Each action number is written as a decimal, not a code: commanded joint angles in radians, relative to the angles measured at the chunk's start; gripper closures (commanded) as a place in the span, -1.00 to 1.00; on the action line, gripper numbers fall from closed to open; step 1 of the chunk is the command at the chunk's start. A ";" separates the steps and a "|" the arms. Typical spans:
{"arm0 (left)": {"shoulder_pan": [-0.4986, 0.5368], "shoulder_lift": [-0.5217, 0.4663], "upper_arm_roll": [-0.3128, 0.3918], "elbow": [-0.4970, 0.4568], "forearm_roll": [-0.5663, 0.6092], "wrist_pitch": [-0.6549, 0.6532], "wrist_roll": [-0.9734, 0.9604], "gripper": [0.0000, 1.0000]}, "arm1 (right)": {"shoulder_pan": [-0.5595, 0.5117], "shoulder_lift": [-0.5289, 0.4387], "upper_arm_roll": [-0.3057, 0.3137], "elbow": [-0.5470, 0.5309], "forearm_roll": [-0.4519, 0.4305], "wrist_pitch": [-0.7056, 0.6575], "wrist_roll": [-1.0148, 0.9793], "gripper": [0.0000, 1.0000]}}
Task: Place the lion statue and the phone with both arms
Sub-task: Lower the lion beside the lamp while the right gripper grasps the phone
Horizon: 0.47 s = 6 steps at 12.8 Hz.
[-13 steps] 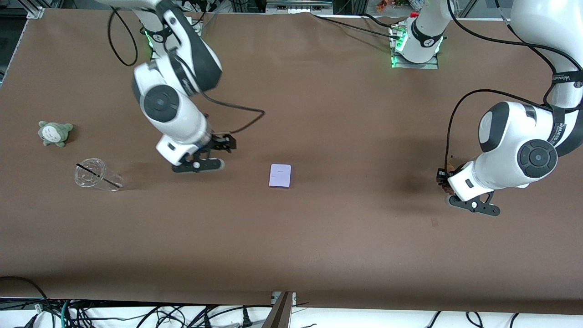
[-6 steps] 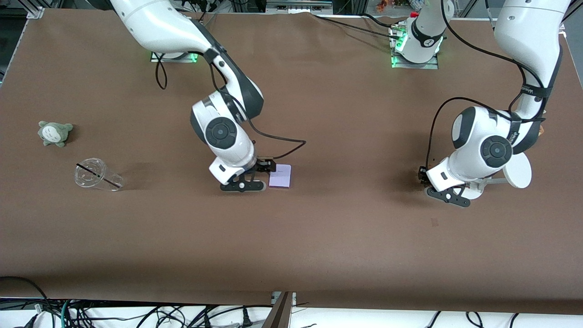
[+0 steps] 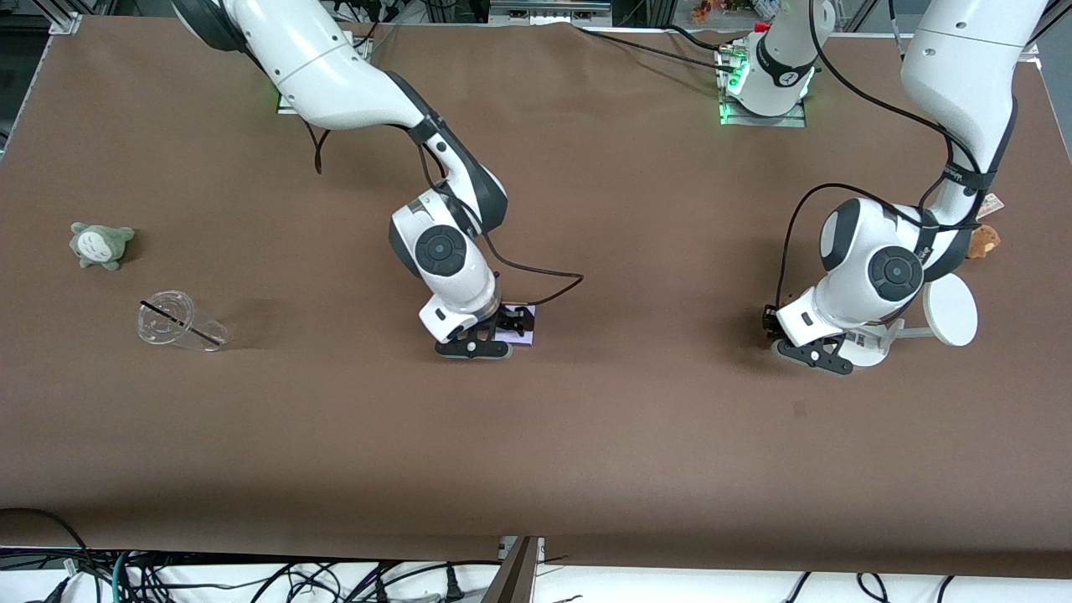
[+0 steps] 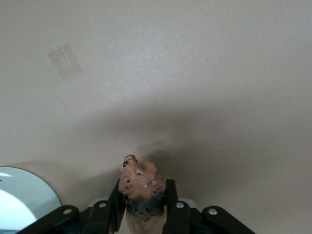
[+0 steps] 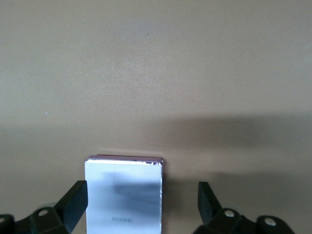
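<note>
Your right gripper (image 3: 508, 325) hangs over the phone (image 3: 524, 328) lying mid-table, fingers (image 5: 73, 201) spread wide astride it. Your left gripper (image 3: 775, 331), beside the white stand (image 3: 950, 311), is clamped on the lion statue (image 4: 140, 185).

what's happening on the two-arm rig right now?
The left gripper holds the lion statue between shut jaws, above bare table beside the white stand at the left arm's end. The right gripper is down at the phone, which lies flat mid-table; its open jaws straddle the phone without closing on it. A grey-green plush and a tipped clear cup lie untouched at the right arm's end.
</note>
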 commanded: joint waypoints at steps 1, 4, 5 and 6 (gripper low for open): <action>0.013 0.000 -0.008 -0.008 0.021 0.015 0.013 -0.53 | 0.029 0.055 -0.016 0.064 -0.021 0.010 0.045 -0.99; 0.009 -0.034 -0.010 0.016 0.021 -0.030 0.012 -1.00 | 0.075 0.111 -0.044 0.126 -0.021 0.011 0.044 -0.99; 0.005 -0.060 -0.010 0.031 0.021 -0.075 0.010 -1.00 | 0.080 0.125 -0.046 0.142 -0.021 0.010 0.045 -0.99; 0.000 -0.092 -0.011 0.065 0.020 -0.148 0.005 -1.00 | 0.083 0.129 -0.050 0.146 -0.021 0.010 0.045 -0.99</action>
